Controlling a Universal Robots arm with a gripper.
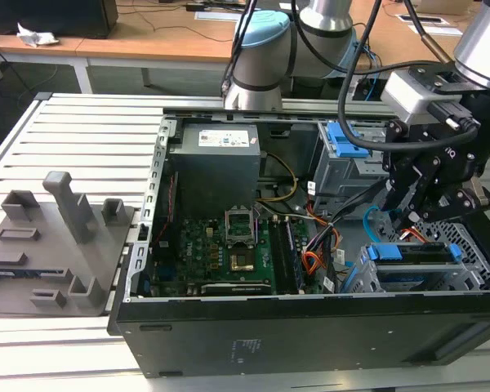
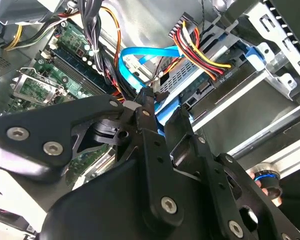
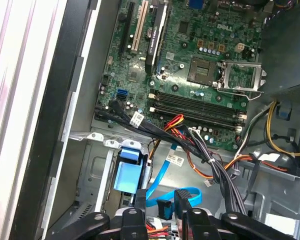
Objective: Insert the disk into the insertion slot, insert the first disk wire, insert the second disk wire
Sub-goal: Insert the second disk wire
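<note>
One white label (image 1: 229, 137) with dark print sits on the grey power box (image 1: 216, 175), far across the computer case (image 1: 310, 327) from the disk (image 1: 414, 253). Two small white tags (image 3: 136, 119) with tiny print hang on black wires by the green board (image 3: 190, 65), also away from the disk.

I see the disk, in its bright blue frame, sitting inside the insertion slot (image 1: 478, 245), the silver box with round holes. The first disk wire (image 2: 205, 57), a bunch of red, yellow and black strands, ends in a dark plug right at the disk's back end.

My gripper (image 1: 407, 219) hangs just above the disk's back end. In the first wrist view its two black fingers (image 3: 186, 212) stand apart. The small dark plug (image 3: 163, 207) of the second disk wire (image 3: 160, 175) sits in the gap between them. I see a little space on each side of the plug, so the gripper is loose, not squeezing. This thin light-blue wire curves up in a loop away from the disk.
</note>
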